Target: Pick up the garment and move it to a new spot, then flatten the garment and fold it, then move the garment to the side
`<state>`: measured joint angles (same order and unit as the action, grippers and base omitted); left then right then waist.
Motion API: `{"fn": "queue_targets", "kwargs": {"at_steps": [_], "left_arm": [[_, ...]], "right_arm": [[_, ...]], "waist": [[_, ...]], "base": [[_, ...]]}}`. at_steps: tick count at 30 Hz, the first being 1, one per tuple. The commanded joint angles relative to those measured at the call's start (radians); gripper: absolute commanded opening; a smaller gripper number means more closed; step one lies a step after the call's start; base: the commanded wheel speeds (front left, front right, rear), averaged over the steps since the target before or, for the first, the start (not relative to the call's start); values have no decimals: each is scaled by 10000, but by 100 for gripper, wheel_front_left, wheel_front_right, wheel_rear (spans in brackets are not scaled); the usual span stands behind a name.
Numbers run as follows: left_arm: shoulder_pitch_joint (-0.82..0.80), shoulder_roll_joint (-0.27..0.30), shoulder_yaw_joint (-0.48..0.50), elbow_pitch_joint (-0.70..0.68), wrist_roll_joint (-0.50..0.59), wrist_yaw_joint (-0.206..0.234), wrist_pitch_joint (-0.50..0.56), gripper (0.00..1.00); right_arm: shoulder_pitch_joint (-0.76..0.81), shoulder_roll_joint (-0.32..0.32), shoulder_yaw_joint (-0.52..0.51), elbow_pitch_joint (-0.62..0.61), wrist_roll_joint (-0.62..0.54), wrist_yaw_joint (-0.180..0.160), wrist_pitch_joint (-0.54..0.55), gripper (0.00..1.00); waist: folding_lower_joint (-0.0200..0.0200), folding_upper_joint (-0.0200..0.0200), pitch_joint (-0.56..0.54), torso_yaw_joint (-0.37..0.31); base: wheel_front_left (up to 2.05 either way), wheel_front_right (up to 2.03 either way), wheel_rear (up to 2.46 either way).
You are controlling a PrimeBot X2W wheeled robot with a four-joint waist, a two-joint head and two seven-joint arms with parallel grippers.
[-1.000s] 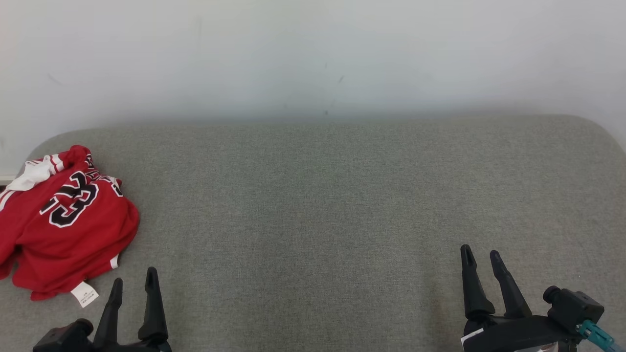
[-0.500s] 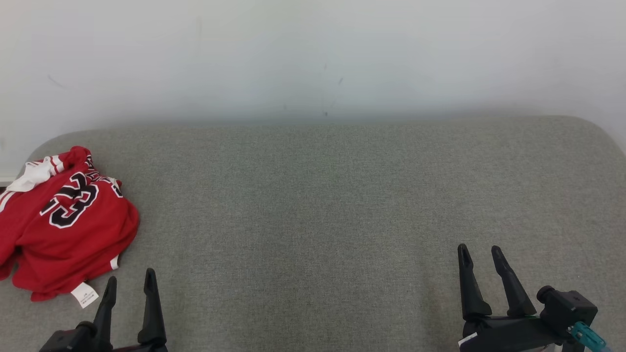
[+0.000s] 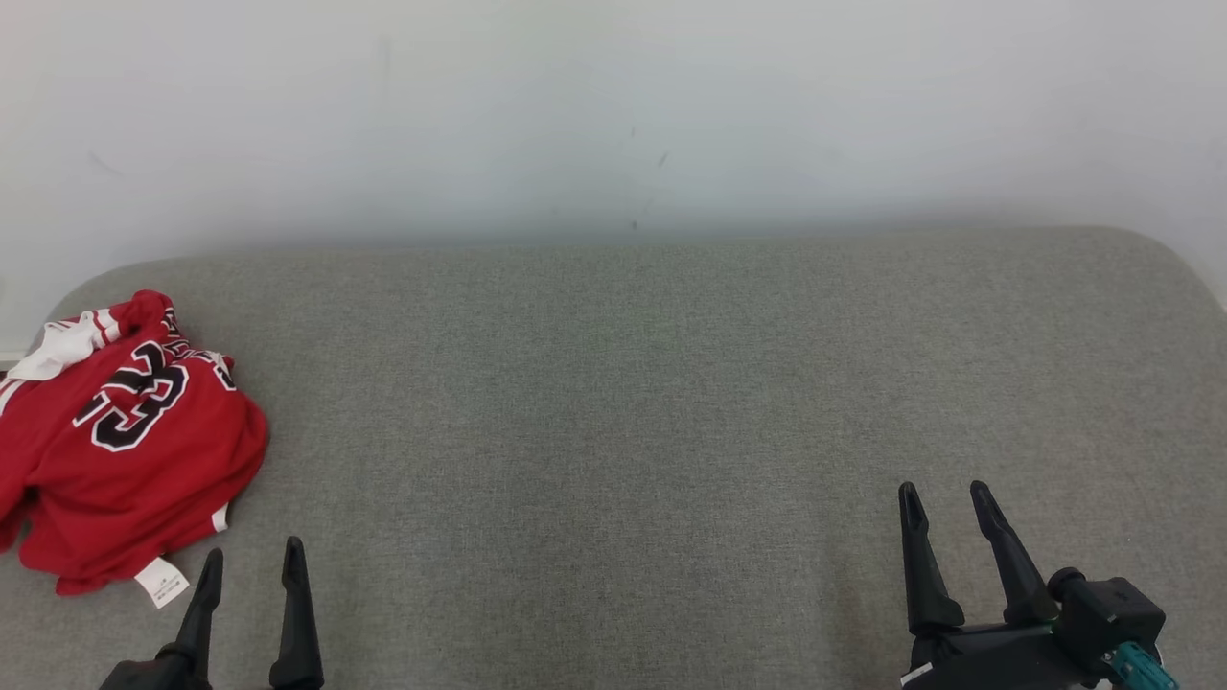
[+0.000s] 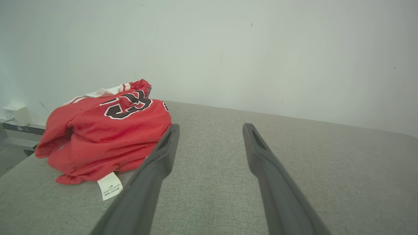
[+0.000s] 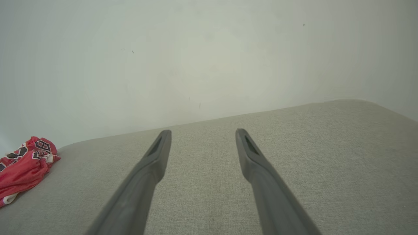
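Observation:
A crumpled red garment [image 3: 125, 450] with black-and-white numerals, white trim and a white label [image 3: 160, 582] lies bunched at the far left of the grey fabric surface [image 3: 633, 402]. My left gripper [image 3: 252, 553] stands open at the lower left, just right of the label and apart from the cloth. In the left wrist view the garment [image 4: 104, 130] lies left of that gripper [image 4: 210, 129], whose fingers hold nothing. My right gripper [image 3: 942, 494] stands open at the lower right, far from the garment. In the right wrist view the gripper [image 5: 202, 133] is empty, with the garment [image 5: 23, 166] at the far left edge.
A pale wall [image 3: 613, 105] runs behind the grey surface, whose back corners are rounded. In the left wrist view a white box [image 4: 16, 114] sits on a ledge beyond the surface's left end.
Both grippers have stayed nearly where they were. The head view has shifted slightly. The garment lies as before.

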<state>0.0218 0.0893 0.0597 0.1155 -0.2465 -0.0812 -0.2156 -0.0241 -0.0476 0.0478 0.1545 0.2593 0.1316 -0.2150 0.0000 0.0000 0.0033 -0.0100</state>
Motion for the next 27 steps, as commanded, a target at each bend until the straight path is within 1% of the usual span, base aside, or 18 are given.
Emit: {"fn": "queue_targets", "kwargs": {"at_steps": [1,15,25,27], "left_arm": [[45,66,40,-50,202,-52,-88,100],[123,159,132,165,954,-186,-349,100],[174,294,-28,375,1076,-364,-517,100],[160,329,-53,420,970,-384,-506,100]], "right_arm": [[13,-38,-15,-91,-230,-14,-93,100],[117,-40,-17,-20,-854,-16,-350,100],[196,-41,-9,157,-1218,-17,-518,100],[205,-41,-28,200,-1124,-17,-517,100]], "waist": [[0,0,4,-7],[0,0,-40,-72],[0,0,-72,-80],[0,0,-86,-72]], "base": [[0,0,0],[0,0,0],[0,0,0],[0,0,0]]}}
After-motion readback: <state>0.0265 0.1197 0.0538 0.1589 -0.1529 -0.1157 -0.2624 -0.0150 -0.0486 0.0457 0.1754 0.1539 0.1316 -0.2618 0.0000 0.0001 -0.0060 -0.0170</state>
